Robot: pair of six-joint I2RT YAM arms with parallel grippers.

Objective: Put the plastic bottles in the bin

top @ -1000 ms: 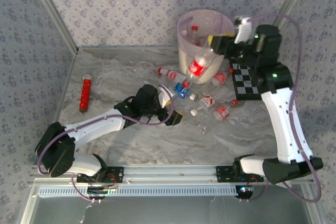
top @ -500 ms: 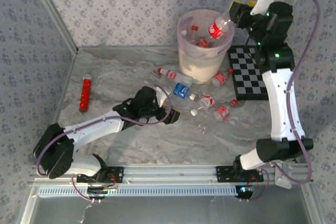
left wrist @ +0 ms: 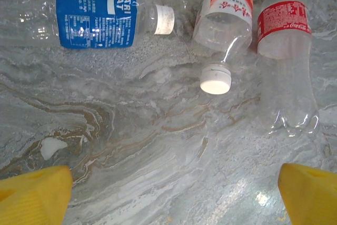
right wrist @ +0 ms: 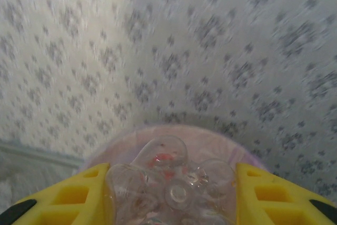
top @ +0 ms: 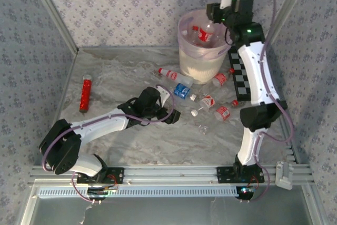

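Note:
My right gripper (top: pixel 214 15) hangs above the bin (top: pixel 194 66), a cream bucket with a lilac liner, and is shut on a clear bottle (top: pixel 206 33) with a red label that points down into it. In the right wrist view the bottle's base (right wrist: pixel 174 185) sits between the yellow fingers (right wrist: pixel 89 198), with the liner rim (right wrist: pixel 221 136) behind. Several plastic bottles lie on the table: a blue-labelled one (top: pixel 182 90) (left wrist: pixel 95 11), a white-capped one (top: pixel 207 101) (left wrist: pixel 224 19) and a red-labelled one (top: pixel 222 113) (left wrist: pixel 284 51). My left gripper (top: pixel 171 114) (left wrist: pixel 171 198) stands open just short of them.
A red tube (top: pixel 85 94) lies at the far left. The chequered board (top: pixel 244 80) lies right of the bin, partly under the right arm. More bottles (top: pixel 168 73) (top: pixel 220 79) lie at the bin's foot. Patterned walls close in the back and both sides.
The right arm has carried the bottle from in front of the bin back over its rim. The left gripper has hardly moved.

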